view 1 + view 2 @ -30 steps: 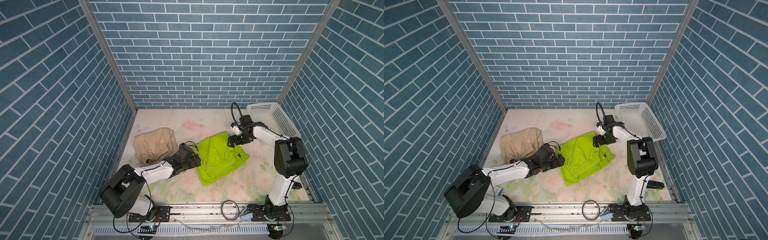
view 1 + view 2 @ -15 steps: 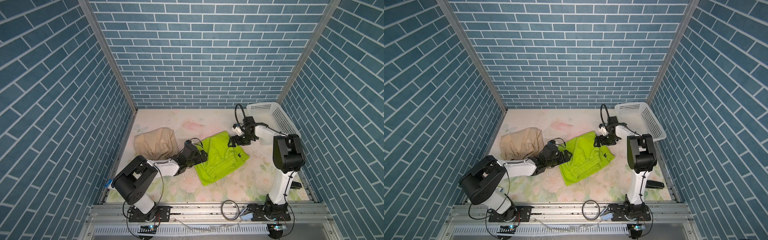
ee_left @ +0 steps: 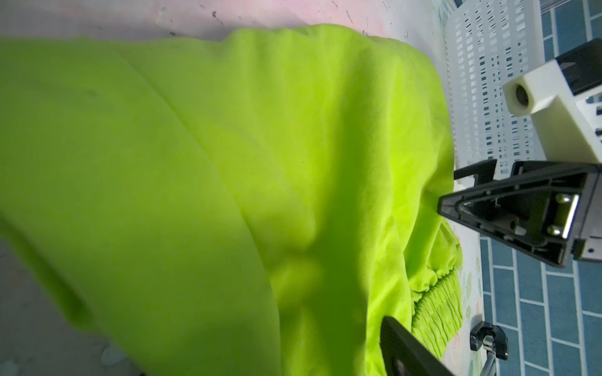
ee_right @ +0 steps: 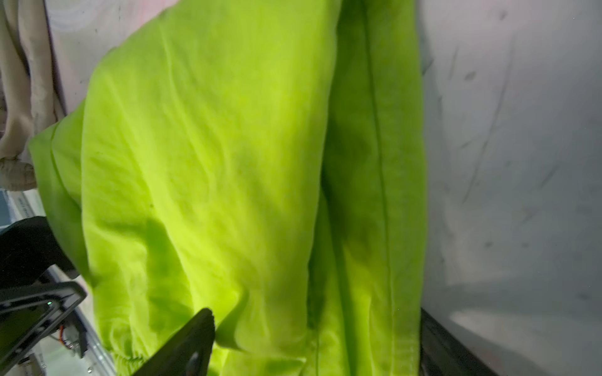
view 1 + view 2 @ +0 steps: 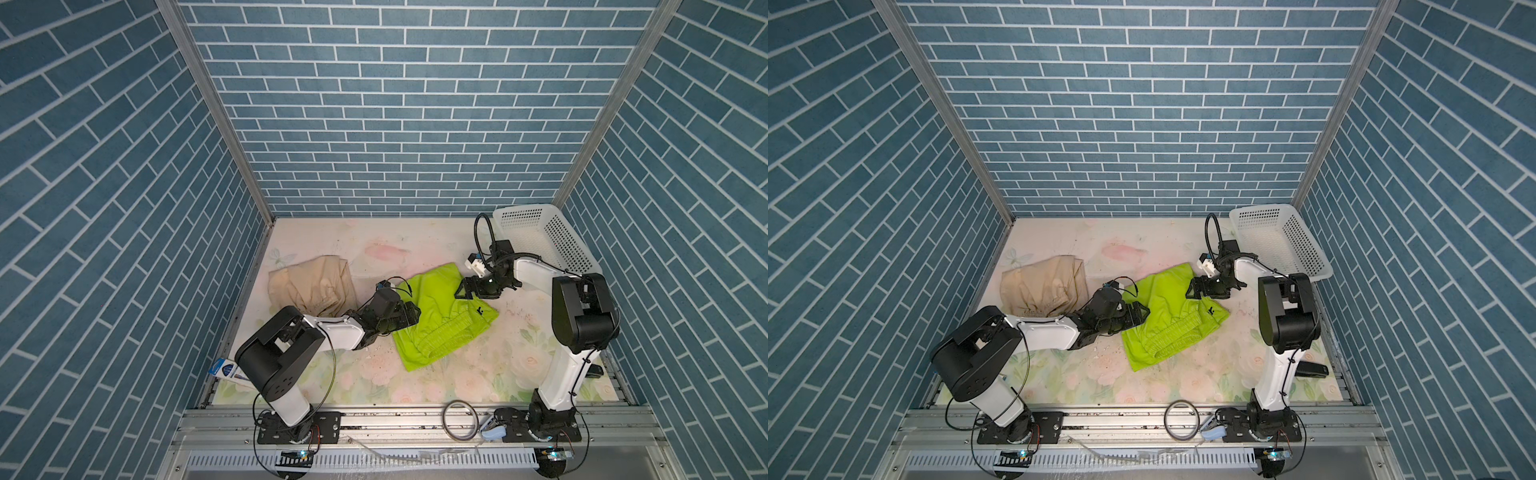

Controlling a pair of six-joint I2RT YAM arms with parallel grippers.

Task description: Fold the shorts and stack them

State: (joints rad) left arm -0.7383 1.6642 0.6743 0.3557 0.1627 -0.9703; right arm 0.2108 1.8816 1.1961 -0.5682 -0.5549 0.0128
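- In both top views the lime-green shorts point(image 5: 440, 324) lie rumpled mid-table point(image 5: 374, 249), with the gathered waistband toward the front right. The beige shorts point(image 5: 309, 286) sit bunched near the left wall, apart from them.
- The left gripper point(image 5: 411, 312) is at the lime pair's left edge and the right gripper point(image 5: 463, 291) at its far right edge; both have their jaws spread. The basket point(image 5: 569, 249) fills the back right corner, close behind the right arm. Bare table lies in front of the lime pair and along the back.
- In the left wrist view, lime fabric point(image 3: 228, 162) covers most of the frame. Only one of this gripper's fingers point(image 3: 407, 351) shows. The right gripper point(image 3: 449, 192) hangs over the cloth's edge, with the basket point(image 3: 482, 81) beyond it.
- In the right wrist view, the fingers point(image 4: 189, 345) stand wide apart with the lime hem point(image 4: 374, 195) between them, not pinched. Bare table point(image 4: 521, 130) runs beside the hem.
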